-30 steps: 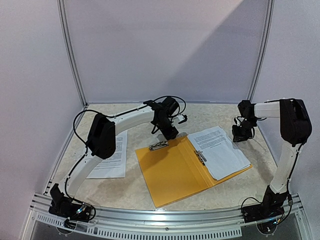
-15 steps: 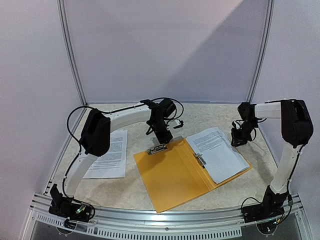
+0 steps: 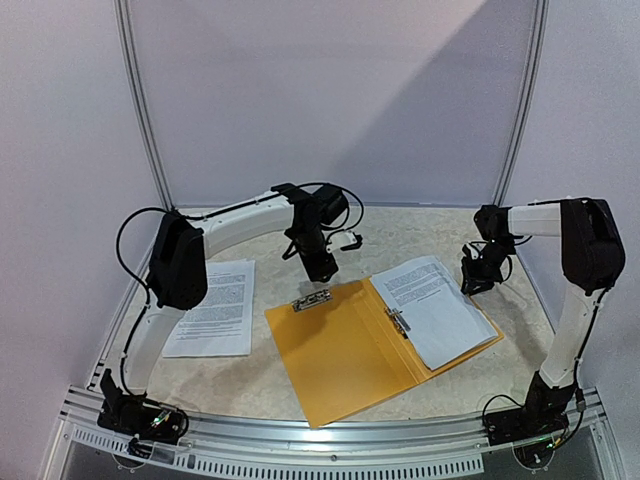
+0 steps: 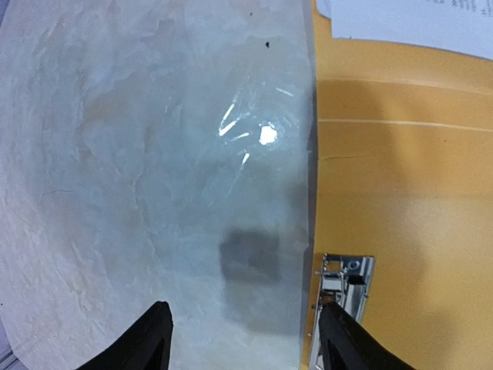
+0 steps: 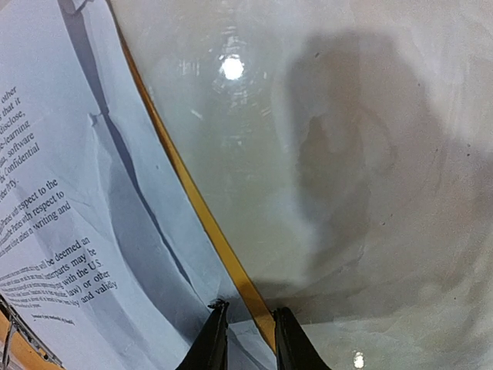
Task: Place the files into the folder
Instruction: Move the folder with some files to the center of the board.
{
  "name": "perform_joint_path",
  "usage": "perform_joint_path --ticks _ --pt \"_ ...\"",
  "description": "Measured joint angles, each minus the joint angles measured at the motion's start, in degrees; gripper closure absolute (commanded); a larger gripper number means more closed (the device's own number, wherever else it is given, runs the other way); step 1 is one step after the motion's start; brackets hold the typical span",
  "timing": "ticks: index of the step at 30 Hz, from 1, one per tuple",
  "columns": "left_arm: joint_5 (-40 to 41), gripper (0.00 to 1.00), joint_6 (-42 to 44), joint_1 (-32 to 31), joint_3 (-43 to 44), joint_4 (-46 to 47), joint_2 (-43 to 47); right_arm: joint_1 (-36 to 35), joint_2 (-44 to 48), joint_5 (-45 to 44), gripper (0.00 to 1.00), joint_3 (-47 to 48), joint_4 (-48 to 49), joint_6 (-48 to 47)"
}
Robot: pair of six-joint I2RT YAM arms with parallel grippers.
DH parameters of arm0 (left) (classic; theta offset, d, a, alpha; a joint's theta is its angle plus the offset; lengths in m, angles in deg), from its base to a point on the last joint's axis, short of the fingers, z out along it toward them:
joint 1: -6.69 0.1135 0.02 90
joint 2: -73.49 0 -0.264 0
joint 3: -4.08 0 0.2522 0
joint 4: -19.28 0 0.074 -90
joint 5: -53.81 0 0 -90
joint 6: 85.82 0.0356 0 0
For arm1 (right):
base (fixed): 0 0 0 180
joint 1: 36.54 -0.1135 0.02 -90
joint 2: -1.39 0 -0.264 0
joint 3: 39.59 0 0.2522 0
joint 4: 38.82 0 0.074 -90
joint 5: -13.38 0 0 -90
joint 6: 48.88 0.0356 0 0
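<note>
Black plastic fingers of the left gripper (image 4: 245,343) stand wide apart and empty, hanging over the pale marbled tabletop (image 4: 115,154) just past the far edge of the flat orange-yellow plastic folder (image 3: 335,365), beside its silver metal clip (image 4: 347,281). The right gripper (image 5: 248,335) shows a narrow slot astride the folder's right edge; whether it pinches anything I cannot tell. One stack of white printed paper sheets (image 3: 435,305) lies on the open folder's right half; a second white printed stack (image 3: 212,320) sits on the table, left of the folder. Work on the folder seems the step in hand; to fetch that stack, the left gripper would need to swing over and lift thin, flat paper, with its own elbow crowding that spot
</note>
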Motion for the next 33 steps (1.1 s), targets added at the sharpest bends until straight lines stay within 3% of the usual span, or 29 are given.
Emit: perform_joint_path --ticks 9,18,27,33 --pt "-2.36 0.32 -0.48 -1.44 -2.8 -3.78 6.69 -1.05 -0.68 -2.08 0.75 2.97 -6.86 0.37" --pt "-10.32 0.3 -0.33 -4.5 -16.65 -11.87 12.2 -1.16 -5.4 -3.34 0.7 20.15 -10.03 -1.51" --pt "-22.45 0.31 4.46 -15.85 -21.81 -15.93 13.25 -6.43 -18.21 1.88 0.69 36.61 -2.86 -5.11" --pt "-27.5 0.31 5.81 -22.38 -19.96 -17.14 12.74 -11.3 -26.43 4.81 0.69 41.86 -1.09 -5.66"
